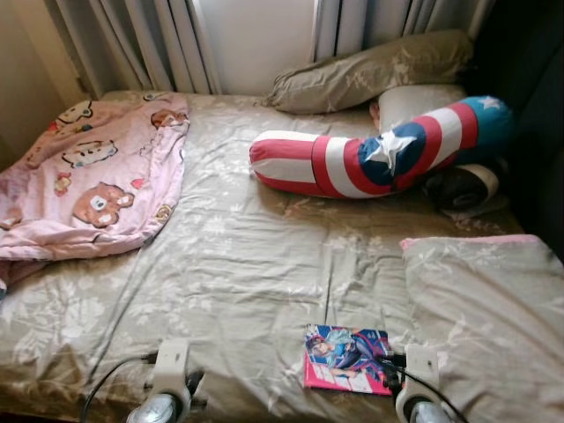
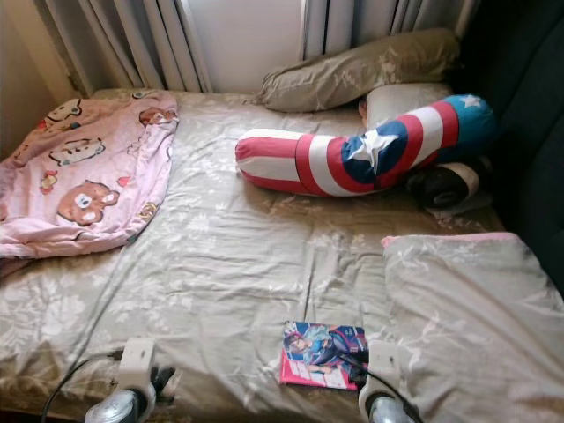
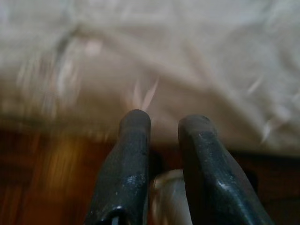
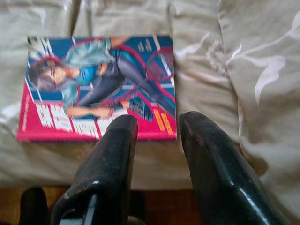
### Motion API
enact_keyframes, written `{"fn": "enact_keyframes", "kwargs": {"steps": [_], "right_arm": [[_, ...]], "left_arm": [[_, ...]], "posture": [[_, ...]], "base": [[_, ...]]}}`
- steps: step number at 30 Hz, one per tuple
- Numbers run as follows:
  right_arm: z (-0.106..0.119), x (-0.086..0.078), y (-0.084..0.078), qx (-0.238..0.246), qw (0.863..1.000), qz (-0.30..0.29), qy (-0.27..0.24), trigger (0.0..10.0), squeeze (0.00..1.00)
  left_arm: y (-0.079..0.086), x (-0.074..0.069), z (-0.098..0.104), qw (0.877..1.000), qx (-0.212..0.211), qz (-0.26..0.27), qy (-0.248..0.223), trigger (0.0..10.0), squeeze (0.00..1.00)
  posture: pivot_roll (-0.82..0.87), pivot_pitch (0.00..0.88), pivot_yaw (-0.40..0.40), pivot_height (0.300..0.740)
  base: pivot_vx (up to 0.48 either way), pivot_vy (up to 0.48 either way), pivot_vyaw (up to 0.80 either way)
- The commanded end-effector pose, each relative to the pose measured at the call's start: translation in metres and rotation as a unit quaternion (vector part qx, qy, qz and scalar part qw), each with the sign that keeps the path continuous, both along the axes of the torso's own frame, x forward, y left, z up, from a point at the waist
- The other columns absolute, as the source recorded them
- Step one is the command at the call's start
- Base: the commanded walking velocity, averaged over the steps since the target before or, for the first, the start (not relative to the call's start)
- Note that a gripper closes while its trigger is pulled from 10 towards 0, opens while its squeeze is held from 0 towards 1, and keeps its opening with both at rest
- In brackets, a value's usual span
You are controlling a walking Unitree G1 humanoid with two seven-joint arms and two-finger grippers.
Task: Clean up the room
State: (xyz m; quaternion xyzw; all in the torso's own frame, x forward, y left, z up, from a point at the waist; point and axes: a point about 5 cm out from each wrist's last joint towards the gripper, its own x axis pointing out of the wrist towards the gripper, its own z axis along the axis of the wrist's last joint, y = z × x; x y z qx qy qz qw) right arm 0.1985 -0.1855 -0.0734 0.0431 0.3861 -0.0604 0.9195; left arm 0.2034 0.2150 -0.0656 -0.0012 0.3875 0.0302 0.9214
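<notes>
Hovering right pincer (image 4: 157, 122) beside comic book (image 4: 101, 86)

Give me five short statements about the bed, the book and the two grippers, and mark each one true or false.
1. The book lies flat on the bed sheet near the front edge. True.
2. The right gripper is clamped on the book. False: its fingers are apart and short of the book, holding nothing.
3. The pink blanket is heaped on the robot's left side of the bed. True.
4. The red, white and blue striped bolster lies on the floor. False: it lies on the bed, near the pillows.
5. The left gripper holds a corner of the sheet. False: it holds nothing, and its fingers point at the sheet at the bed's edge.
</notes>
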Motion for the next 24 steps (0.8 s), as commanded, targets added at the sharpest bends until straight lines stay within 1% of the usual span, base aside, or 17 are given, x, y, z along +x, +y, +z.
{"fn": "enact_keyframes", "kwargs": {"steps": [1, 3, 5, 6, 8, 12, 14, 18, 21, 24], "right_arm": [[-0.004, -0.005, 0.003, 0.002, 1.0, 0.008, 0.017, 10.0, 0.0], [-0.006, -0.009, 0.004, 0.002, 1.0, 0.014, 0.025, 10.0, 0.0], [-0.009, -0.015, 0.004, 0.0, 0.999, 0.021, 0.033, 10.0, 0.0], [-0.009, -0.015, 0.004, 0.0, 0.999, 0.021, 0.033, 10.0, 0.0], [-0.01, -0.019, -0.002, -0.005, 0.999, 0.009, 0.04, 10.0, 0.0], [-0.01, -0.02, -0.009, -0.004, 0.999, -0.003, 0.041, 10.0, 0.0], [-0.01, -0.019, -0.005, 0.0, 0.999, 0.0, 0.041, 10.0, 0.0], [-0.01, -0.017, 0.002, 0.002, 0.999, 0.024, 0.04, 10.0, 0.0], [-0.009, -0.016, 0.004, 0.003, 0.999, 0.033, 0.036, 10.0, 0.0], [-0.011, -0.02, 0.001, 0.004, 0.999, 0.024, 0.041, 10.0, 0.0]], "left_arm": [[0.002, -0.006, -0.004, 1.0, -0.001, 0.012, 0.016, 10.0, 0.0], [0.0, -0.004, -0.003, 1.0, -0.002, 0.01, 0.014, 10.0, 0.0], [-0.002, 0.001, -0.001, 1.0, -0.005, 0.016, 0.002, 10.0, 0.0], [-0.002, 0.001, -0.001, 1.0, -0.005, 0.016, 0.002, 10.0, 0.0], [-0.004, 0.003, 0.0, 1.0, -0.003, 0.012, 0.004, 10.0, 0.0], [-0.007, 0.011, 0.004, 1.0, -0.003, 0.011, -0.006, 10.0, 0.0], [-0.006, 0.015, 0.006, 1.0, -0.004, 0.014, -0.011, 10.0, 0.0], [-0.004, 0.016, 0.007, 1.0, 0.001, 0.006, -0.009, 10.0, 0.0], [-0.005, 0.018, 0.008, 1.0, 0.003, 0.008, -0.009, 10.0, 0.0], [-0.007, 0.019, 0.008, 1.0, 0.003, 0.007, -0.01, 10.0, 0.0]], "posture": [[0.03, 0.0, -0.025, 0.74], [0.03, 0.0, -0.03, 0.74], [0.03, 0.0, -0.032, 0.74], [0.03, 0.0, -0.032, 0.74], [0.02, 0.0, -0.029, 0.74], [0.02, 0.022, -0.026, 0.74], [0.01, 0.027, -0.006, 0.74], [0.01, 0.034, -0.001, 0.74], [0.01, 0.036, -0.002, 0.74], [0.02, 0.037, -0.004, 0.74]], "base": [[0.0, 0.0, 0.0], [0.0, 0.0, 0.0], [0.0, 0.0, 0.0], [0.0, 0.0, 0.0], [0.0, 0.0, 0.0], [0.0, 0.0, 0.0], [0.0, 0.0, 0.0], [0.0, 0.0, 0.0], [0.0, 0.0, 0.74], [0.0, 0.0, 0.8]]}}
